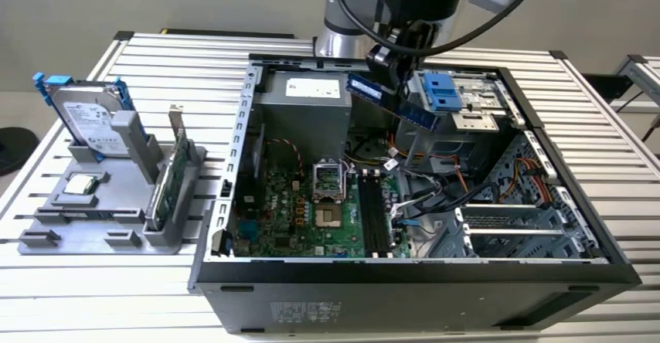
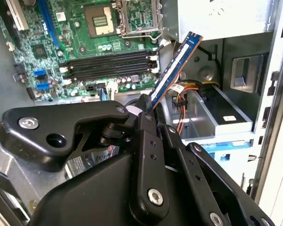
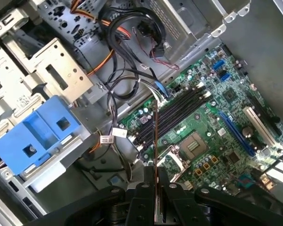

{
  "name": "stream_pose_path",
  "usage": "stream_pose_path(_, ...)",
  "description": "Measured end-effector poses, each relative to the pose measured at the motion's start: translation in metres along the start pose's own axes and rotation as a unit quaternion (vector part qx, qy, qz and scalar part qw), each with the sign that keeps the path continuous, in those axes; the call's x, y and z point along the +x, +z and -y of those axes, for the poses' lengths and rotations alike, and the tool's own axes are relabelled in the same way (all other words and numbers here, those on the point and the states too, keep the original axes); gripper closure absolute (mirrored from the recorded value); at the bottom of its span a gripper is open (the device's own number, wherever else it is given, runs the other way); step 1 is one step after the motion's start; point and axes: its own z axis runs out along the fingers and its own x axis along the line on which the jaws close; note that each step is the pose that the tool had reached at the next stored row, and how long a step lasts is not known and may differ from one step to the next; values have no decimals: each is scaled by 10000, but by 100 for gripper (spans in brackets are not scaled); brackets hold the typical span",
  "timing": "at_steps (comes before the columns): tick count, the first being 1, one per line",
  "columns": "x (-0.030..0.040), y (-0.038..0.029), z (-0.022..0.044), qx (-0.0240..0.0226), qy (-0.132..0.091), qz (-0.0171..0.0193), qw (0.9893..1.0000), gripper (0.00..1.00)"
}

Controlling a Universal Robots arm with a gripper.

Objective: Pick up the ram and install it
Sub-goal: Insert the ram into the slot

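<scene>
Black claw (image 2: 148, 107) clamped near the middle of the ram (image 2: 175, 66), a thin blue-labelled stick held tilted in the air above the open computer case (image 1: 413, 297). Below it lie the black memory slots (image 3: 172, 115) on the green motherboard (image 3: 212, 141), with loose cables (image 3: 127, 80) just beside them. Risk: the stick looks angled across the slots, so it could snag the cables or meet a slot crooked. The first wrist view shows the stick edge-on. The exterior view adds the desk (image 1: 175, 57) and a grey holder (image 1: 103, 227) carrying a hard drive (image 1: 88, 123).
</scene>
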Motion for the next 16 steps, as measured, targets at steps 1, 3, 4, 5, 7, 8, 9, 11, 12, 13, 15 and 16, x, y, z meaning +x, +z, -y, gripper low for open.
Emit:
stream_pose_path(1, 0, 1, 0, 3, 84, 1, 10000, 100)
stream_pose_path(3, 0, 2, 0, 10, 240, 2, 9997, 100)
stream_pose_path(4, 0, 3, 0, 13, 317, 3, 9995, 100)
stream_pose_path(5, 0, 3, 0, 15, 382, 3, 9993, 100)
stream_pose_path(7, 0, 4, 0, 16, 405, 3, 9992, 100)
stream_pose_path(8, 0, 4, 0, 16, 405, 3, 9992, 100)
stream_pose_path(9, 0, 4, 0, 17, 406, 3, 9992, 100)
stream_pose_path(11, 0, 3, 0, 16, 411, 3, 9992, 100)
stream_pose_path(12, 0, 4, 0, 18, 432, 3, 9991, 100)
stream_pose_path(13, 0, 4, 0, 19, 472, 3, 9989, 100)
stream_pose_path(15, 0, 4, 0, 24, 588, 4, 9983, 100)
stream_pose_path(16, 0, 4, 0, 27, 655, 5, 9978, 100)
